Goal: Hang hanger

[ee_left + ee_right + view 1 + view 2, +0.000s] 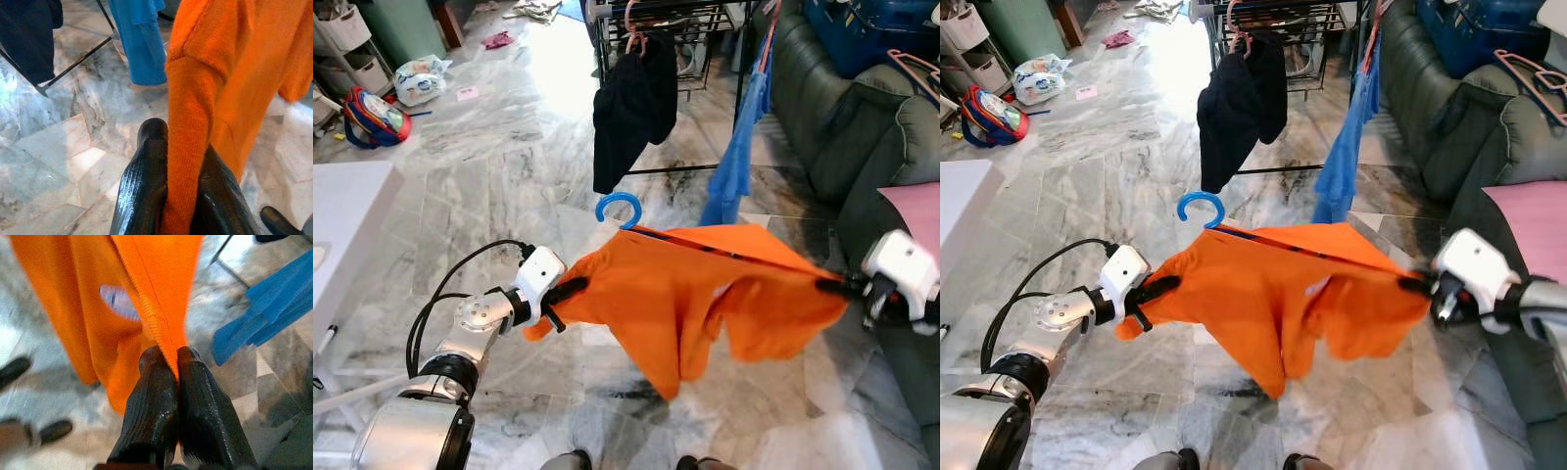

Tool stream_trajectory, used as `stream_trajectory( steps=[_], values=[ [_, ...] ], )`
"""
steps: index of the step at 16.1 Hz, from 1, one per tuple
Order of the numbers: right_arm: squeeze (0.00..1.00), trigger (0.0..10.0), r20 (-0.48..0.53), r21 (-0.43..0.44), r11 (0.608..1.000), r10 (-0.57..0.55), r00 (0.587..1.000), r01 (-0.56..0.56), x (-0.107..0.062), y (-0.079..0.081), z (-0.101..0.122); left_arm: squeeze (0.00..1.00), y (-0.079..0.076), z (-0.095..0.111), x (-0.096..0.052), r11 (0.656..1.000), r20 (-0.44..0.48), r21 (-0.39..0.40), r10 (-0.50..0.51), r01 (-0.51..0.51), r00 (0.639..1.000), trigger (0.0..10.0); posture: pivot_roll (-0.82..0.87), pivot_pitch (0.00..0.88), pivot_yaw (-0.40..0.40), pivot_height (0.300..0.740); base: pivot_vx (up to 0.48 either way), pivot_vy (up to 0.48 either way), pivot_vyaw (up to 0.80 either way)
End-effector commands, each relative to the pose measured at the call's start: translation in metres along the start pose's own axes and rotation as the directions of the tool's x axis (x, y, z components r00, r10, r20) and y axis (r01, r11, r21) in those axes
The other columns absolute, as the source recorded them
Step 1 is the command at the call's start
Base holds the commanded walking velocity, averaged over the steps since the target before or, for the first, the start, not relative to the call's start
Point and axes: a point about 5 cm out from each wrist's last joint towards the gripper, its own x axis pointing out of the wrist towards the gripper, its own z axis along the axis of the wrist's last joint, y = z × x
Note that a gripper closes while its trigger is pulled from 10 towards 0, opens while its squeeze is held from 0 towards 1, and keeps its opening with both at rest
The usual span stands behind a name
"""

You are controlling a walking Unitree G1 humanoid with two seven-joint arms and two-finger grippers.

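An orange shirt (pixel 695 294) on a blue-hooked hanger (pixel 619 209) is stretched between the left gripper (pixel 570 290) and right gripper (pixel 830 286), the left clamped on a sleeve, the right on a ribbed edge, short of the rack (pixel 656 29). Soft, light, it sags; the stiff hook should be guided.

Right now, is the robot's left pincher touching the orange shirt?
Touching. In the left wrist view the left gripper has its two black fingers clamped on a fold of the orange shirt.
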Motion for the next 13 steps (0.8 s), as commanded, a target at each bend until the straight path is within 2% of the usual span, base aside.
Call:
stream_trajectory(
  steps=[1, 2, 3, 4, 5, 7, 8, 9, 10, 11, 13],
  values=[
    [0.0, 0.0, 0.075, 0.053, 0.996, -0.081, 0.994, 0.077, 0.004, -0.007, 0.012, 0.0, 0.006, -0.004, -0.006, 0.998, -0.005, 0.008, 0.06, -0.06, 0.998, 0.0, -0.14, 0.164, 0.068, 0.74, 0.0, 0.0, 0.0],
    [0.0, 0.0, 0.115, 0.075, 0.994, -0.083, 0.99, 0.075, 0.011, -0.004, 0.019, 0.0, 0.001, -0.003, -0.003, 0.999, 0.007, 0.005, 0.048, -0.048, 0.999, 0.0, -0.15, 0.161, 0.066, 0.74, 0.0, 0.0, 0.0],
    [0.0, 0.0, 0.186, 0.09, 0.995, -0.049, 0.981, 0.032, 0.027, 0.007, 0.032, 0.0, -0.01, -0.001, 0.004, 1.0, 0.034, 0.01, 0.003, -0.004, 0.999, 0.0, -0.15, 0.16, 0.066, 0.74, 0.0, 0.0, 0.0],
    [0.0, 2.3, 0.215, 0.1, 0.995, -0.039, 0.976, 0.018, 0.035, 0.012, 0.036, 0.0, -0.017, -0.001, 0.007, 0.999, 0.044, 0.03, -0.033, 0.032, 0.998, 0.0, -0.14, 0.156, 0.064, 0.74, 0.0, 0.0, 0.0],
    [0.0, 1.7, 0.263, 0.124, 0.992, -0.006, 0.965, -0.027, 0.046, 0.023, 0.044, 0.0, -0.026, 0.0, 0.011, 0.995, 0.053, 0.063, -0.082, 0.078, 0.995, 0.0, -0.14, 0.156, 0.064, 0.74, 0.0, 0.0, 0.0],
    [0.0, 1.2, 0.32, 0.145, 0.984, 0.052, 0.946, -0.103, 0.062, 0.045, 0.054, 0.0, -0.041, 0.001, 0.017, 0.985, 0.067, 0.094, -0.151, 0.144, 0.986, 0.0, -0.13, 0.151, 0.062, 0.74, 0.0, 0.0, 0.0],
    [0.0, 0.0, 0.335, 0.159, 0.98, 0.061, 0.94, -0.121, 0.067, 0.053, 0.057, 0.0, -0.047, 0.001, 0.019, 0.977, 0.066, 0.123, -0.181, 0.172, 0.981, 0.0, -0.13, 0.146, 0.061, 0.74, 0.0, 0.0, 0.0],
    [0.0, 0.0, 0.351, 0.185, 0.972, 0.071, 0.934, -0.144, 0.071, 0.06, 0.06, 0.0, -0.052, 0.001, 0.021, 0.97, 0.065, 0.142, -0.206, 0.195, 0.976, 0.0, -0.13, 0.145, 0.06, 0.74, 0.0, 0.0, 0.0],
    [0.0, 0.0, 0.372, 0.196, 0.959, 0.118, 0.921, -0.203, 0.077, 0.077, 0.062, 0.0, -0.058, 0.003, 0.024, 0.963, 0.071, 0.16, -0.232, 0.219, 0.97, 0.0, -0.13, 0.144, 0.059, 0.74, 0.0, 0.0, 0.0],
    [0.0, 0.0, 0.378, 0.194, 0.955, 0.139, 0.915, -0.226, 0.079, 0.083, 0.062, 0.0, -0.06, 0.004, 0.025, 0.961, 0.073, 0.163, -0.239, 0.225, 0.968, 0.0, -0.13, 0.144, 0.058, 0.74, 0.0, 0.0, 0.0],
    [0.0, 0.0, 0.378, 0.194, 0.955, 0.139, 0.915, -0.226, 0.079, 0.083, 0.062, 0.0, -0.06, 0.004, 0.025, 0.961, 0.073, 0.163, -0.239, 0.225, 0.968, 0.0, -0.13, 0.144, 0.058, 0.74, 0.0, 0.0, 0.0]
  ],
)
